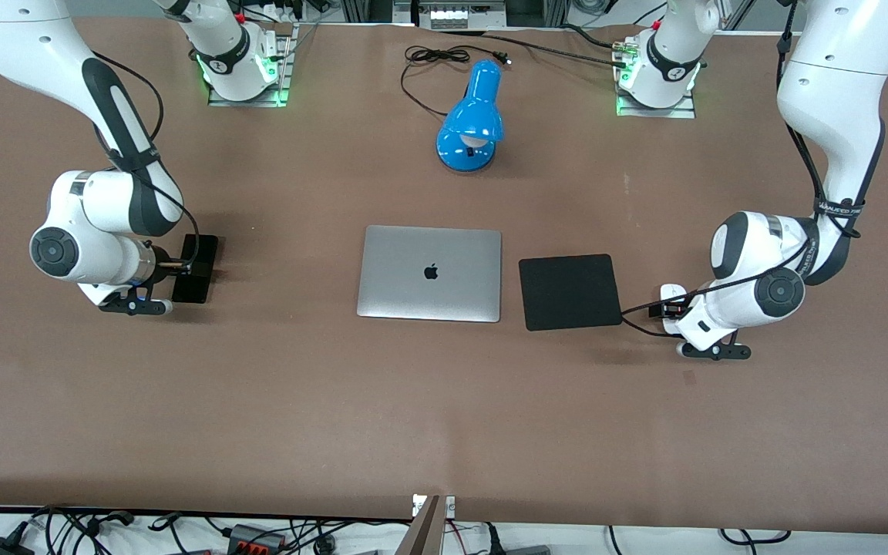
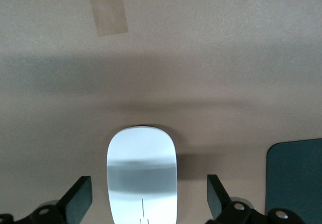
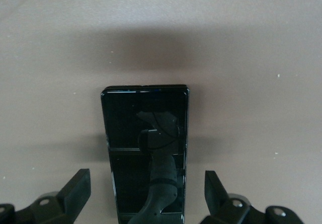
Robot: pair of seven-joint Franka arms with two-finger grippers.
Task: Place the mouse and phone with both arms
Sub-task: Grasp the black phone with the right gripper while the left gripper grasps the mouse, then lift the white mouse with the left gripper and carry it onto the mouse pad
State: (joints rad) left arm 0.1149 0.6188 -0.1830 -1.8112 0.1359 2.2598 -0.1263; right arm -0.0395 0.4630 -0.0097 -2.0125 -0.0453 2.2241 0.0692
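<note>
- A wide brown bench (image 1: 444, 401) carries everything; two white jointed arms with dark grey joints reach down onto it from bases along its farther edge.
- The right gripper (image 3: 146, 196) is low over a slim, glossy black rectangular phone (image 1: 196, 268) toward the right arm's end of the bench. Its two black fingers (image 3: 75, 189) stand spread wide, one on each side of the phone, with a gap to each long edge. Nothing is gripped.
- In the right wrist view the phone (image 3: 145, 153) lies flat on the bench, its screen mirroring the arm above it.
- The left gripper (image 2: 148, 199) is low over a small white oval mouse (image 1: 672, 292) toward the left arm's end of the bench. Its fingers (image 2: 80, 196) are likewise wide apart and clear of the mouse's sides.
- In the left wrist view the mouse (image 2: 142, 176) rests on the bench, a thin line running along its middle.
- A square black mouse pad (image 1: 569, 291) lies just beside the mouse, between it and a closed silver laptop (image 1: 430, 273) at the bench's middle.
- A blue desk lamp (image 1: 472, 119) with a black cord (image 1: 428, 65) sits farther from the front camera than the laptop, between the two arm bases.
</note>
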